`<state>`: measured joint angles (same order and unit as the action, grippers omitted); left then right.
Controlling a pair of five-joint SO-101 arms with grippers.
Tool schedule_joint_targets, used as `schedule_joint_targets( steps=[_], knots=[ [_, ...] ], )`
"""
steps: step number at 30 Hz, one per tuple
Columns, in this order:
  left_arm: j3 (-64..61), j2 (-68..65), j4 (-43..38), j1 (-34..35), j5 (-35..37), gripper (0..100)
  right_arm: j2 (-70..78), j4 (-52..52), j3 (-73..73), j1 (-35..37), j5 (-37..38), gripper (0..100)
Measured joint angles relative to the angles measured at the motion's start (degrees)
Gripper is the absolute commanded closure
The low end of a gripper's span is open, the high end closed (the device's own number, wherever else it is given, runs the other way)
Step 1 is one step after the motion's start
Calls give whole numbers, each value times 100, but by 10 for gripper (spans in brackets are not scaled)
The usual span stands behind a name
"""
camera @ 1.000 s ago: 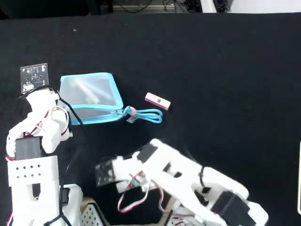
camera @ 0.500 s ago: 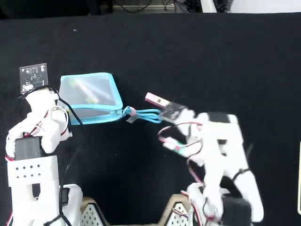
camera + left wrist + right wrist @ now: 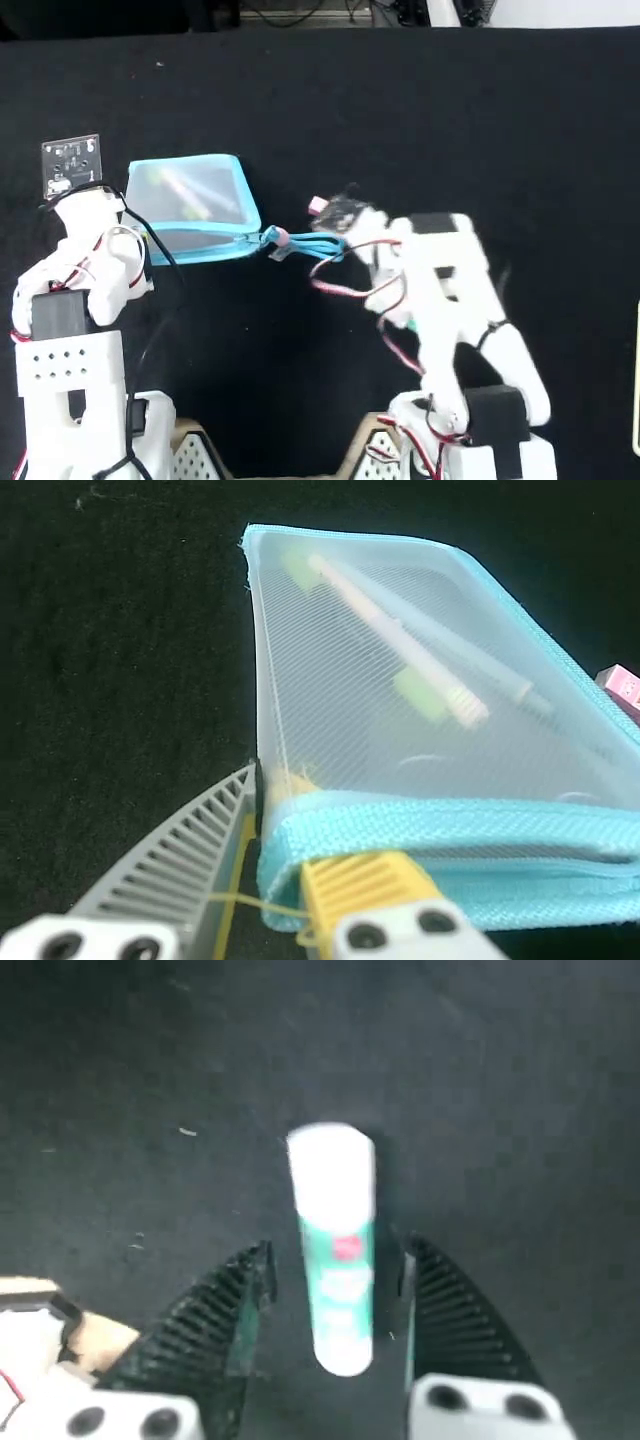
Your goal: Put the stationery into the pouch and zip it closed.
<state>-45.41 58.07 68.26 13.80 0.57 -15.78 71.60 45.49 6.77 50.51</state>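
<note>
Lying on black cloth (image 3: 500,120), the pouch (image 3: 195,205) is pinched by left jaws; right jaws gape astride a tube (image 3: 332,1260).

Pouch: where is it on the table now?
In the high view the pouch lies left of centre, one corner in the left end effector, its blue cord reaching toward the right arm.

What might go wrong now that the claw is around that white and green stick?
1. The white and green stick lies loose between the open fingers of the right claw. It may roll away or squirt out as they shut.
2. That arm hangs just above the blue loop on the zip, so it might snag the loop and tug the pouch.
3. The left claw pinches just one corner of the pouch, so a tug could pull it free.
</note>
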Motion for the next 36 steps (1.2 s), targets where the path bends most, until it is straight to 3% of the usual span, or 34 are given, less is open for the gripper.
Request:
schedule_joint_targets(
  steps=[10, 21, 26, 30, 33, 36],
  knots=[
    [0, 0, 0, 0, 0, 970, 0, -1125, 642, 149, 211, 808],
    [0, 0, 0, 0, 0, 970, 0, -1451, 782, 149, 246, 808],
    [0, 0, 0, 0, 0, 970, 492, -1908, 782, -176, 246, 812],
    [0, 0, 0, 0, 0, 970, 730, -1855, 571, -229, 246, 989],
    [0, 0, 0, 0, 0, 970, 703, -1459, 299, -273, 141, 985],
    [0, 0, 0, 0, 0, 970, 273, -738, -158, -255, -475, 988]
  ],
)
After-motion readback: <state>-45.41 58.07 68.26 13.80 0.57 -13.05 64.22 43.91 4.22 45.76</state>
